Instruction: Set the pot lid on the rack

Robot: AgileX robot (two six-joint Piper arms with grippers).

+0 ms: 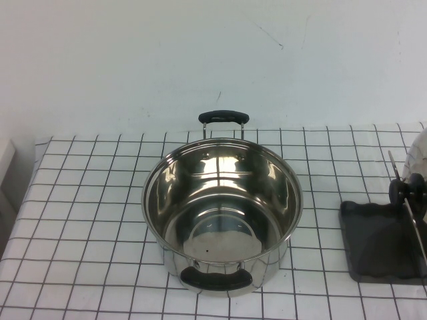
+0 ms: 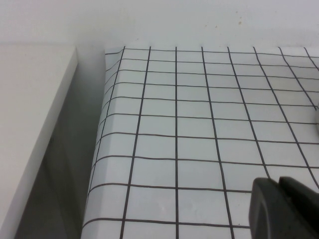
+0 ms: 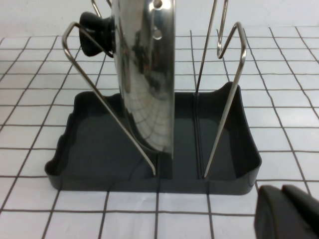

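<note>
On rack (image 3: 99,149), pot lid (image 3: 147,74) upright

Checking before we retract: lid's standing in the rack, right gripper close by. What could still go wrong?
1. The pot lid stands on edge in the rack, held only by thin wire bars; a nudge could tip it or roll it out.
2. The right gripper, fingers together, is held above and back from the rack's rim; a careless dip towards it might shove the light tray.
3. The rack is near the table's right edge.

The left gripper is parked near the left edge, harmless.
</note>
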